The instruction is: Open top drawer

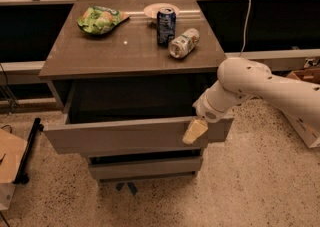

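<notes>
The top drawer (pixel 125 136) is a wide grey-brown drawer with a flat, handleless front. It stands pulled out from the cabinet, and its inside is dark. My gripper (pixel 196 130) comes in from the right on a white arm. Its pale fingertips (pixel 194 132) rest at the drawer front's upper edge, near the right end. One shorter drawer front sits below, pushed in.
On the cabinet top (pixel 100 53) lie a green chip bag (pixel 100 18), a white bowl (pixel 160 9), an upright blue can (pixel 166 26) and a can on its side (pixel 183 43). A cardboard box (pixel 10 161) stands at the left, another (pixel 305 78) at the right.
</notes>
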`<state>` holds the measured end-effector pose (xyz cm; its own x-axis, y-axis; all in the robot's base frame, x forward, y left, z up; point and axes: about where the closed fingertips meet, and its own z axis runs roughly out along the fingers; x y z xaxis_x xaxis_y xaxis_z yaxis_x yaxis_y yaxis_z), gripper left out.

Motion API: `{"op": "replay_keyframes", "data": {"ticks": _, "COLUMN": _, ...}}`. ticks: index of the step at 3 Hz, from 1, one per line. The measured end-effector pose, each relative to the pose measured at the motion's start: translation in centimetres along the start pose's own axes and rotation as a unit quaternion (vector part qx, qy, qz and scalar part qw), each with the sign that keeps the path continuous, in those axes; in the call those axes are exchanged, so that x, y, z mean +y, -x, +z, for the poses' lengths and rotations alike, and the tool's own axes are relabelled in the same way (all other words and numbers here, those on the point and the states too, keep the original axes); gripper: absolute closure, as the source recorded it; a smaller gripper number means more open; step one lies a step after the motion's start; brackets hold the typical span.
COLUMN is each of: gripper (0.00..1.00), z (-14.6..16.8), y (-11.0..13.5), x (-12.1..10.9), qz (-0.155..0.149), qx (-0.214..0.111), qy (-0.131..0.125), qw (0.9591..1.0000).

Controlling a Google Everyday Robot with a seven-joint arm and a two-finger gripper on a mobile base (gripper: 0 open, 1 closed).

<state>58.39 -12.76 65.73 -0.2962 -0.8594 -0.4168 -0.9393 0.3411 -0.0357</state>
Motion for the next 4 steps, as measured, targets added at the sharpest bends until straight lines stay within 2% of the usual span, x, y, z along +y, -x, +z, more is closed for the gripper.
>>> {"op": "replay_keyframes", "data": {"ticks": 1, "gripper": 0.00, "z": 0.2, "y": -1.6, "x": 1.4, "qz": 0.001, "qx": 0.039, "qy": 0.025, "qw": 0.9989}}
{"op": "replay_keyframes", "data": {"ticks": 2, "gripper": 0.00, "z": -0.1, "y": -3.5, "x": 2.8, "qz": 0.019, "qx": 0.064, "qy": 0.040, "qw": 0.9969}}
{"op": "replay_keyframes", "data": {"ticks": 3, "gripper": 0.00, "z": -0.3, "y": -4.3, "x": 3.3, "qz": 0.028, "qx": 0.073, "qy": 0.045, "qw": 0.9959}}
{"op": "replay_keyframes", "data": {"ticks": 4, "gripper": 0.18, "z": -0.4, "y": -4.2, "x": 3.3, "qz": 0.028, "qx": 0.073, "qy": 0.045, "qw": 0.9959}}
